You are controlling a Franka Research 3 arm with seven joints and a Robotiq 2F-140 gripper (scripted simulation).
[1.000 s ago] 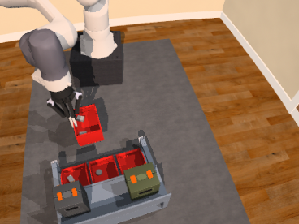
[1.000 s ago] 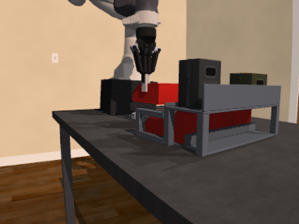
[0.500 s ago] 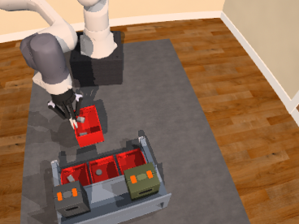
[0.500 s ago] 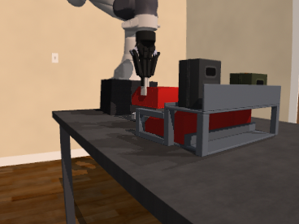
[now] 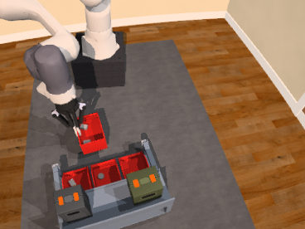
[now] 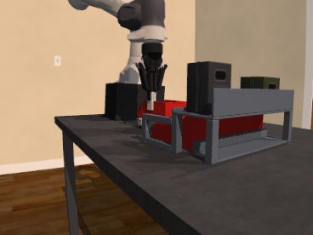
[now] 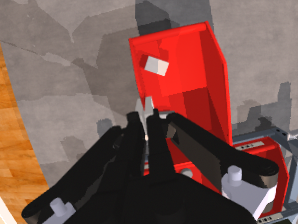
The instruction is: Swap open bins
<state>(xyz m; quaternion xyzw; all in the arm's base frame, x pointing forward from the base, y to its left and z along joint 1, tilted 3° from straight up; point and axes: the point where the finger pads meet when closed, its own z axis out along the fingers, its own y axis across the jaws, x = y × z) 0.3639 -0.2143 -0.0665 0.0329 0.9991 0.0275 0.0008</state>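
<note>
Four open red plastic bins are in view: three side by side in the grey shelf rack, one outside it. The black two-finger tool is pressed together on the side wall of the outside red bin, which holds two small grey parts; whether it touches the desk is unclear.

Left to right in the top view, the left shelf bin holds one grey part, the middle bin one round grey part, and the right bin shows none. Two boxy cases stand above, one dark grey, one olive green, each with two orange latches.

The desk is matte dark grey, over brown plank flooring. Two plain walls, peach and beige, carry white skirting.
</note>
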